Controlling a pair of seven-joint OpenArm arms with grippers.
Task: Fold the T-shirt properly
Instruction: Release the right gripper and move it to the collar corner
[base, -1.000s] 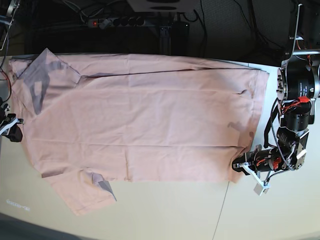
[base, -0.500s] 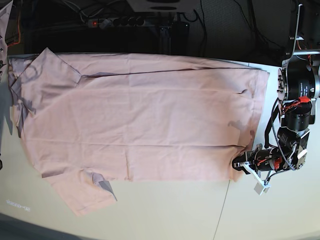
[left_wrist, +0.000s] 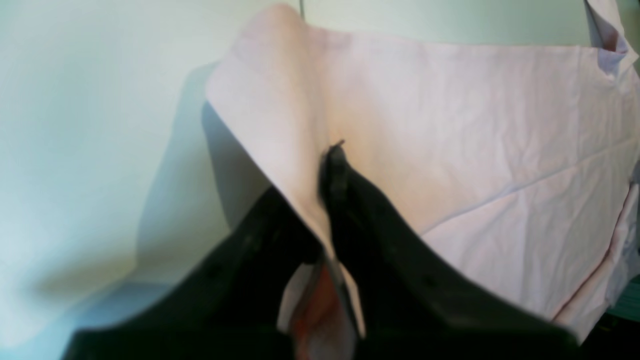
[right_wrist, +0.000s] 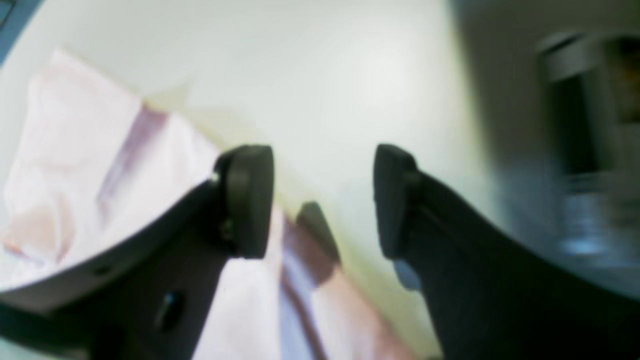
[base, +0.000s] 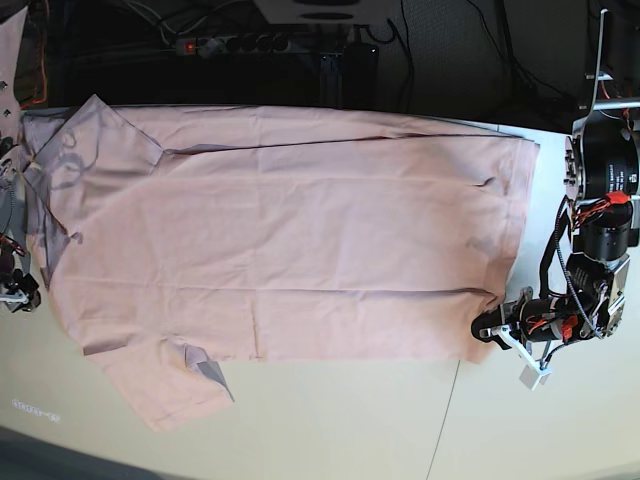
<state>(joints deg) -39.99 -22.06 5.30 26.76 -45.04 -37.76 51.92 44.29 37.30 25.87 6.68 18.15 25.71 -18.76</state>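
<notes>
The T-shirt (base: 290, 240) lies flat on the table (base: 330, 420), unfolded. The left claw (left_wrist: 327, 200) pinches its hem corner. The right claw (right_wrist: 322, 200) is spread, empty.

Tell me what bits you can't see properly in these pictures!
- T-shirt lettering: base view, that side isn't showing.
- Pinched hem: left wrist view, left claw covers it.
- Right claw: base view, cut off by the left edge.
- Grey object at the right: right wrist view, too blurred.
</notes>
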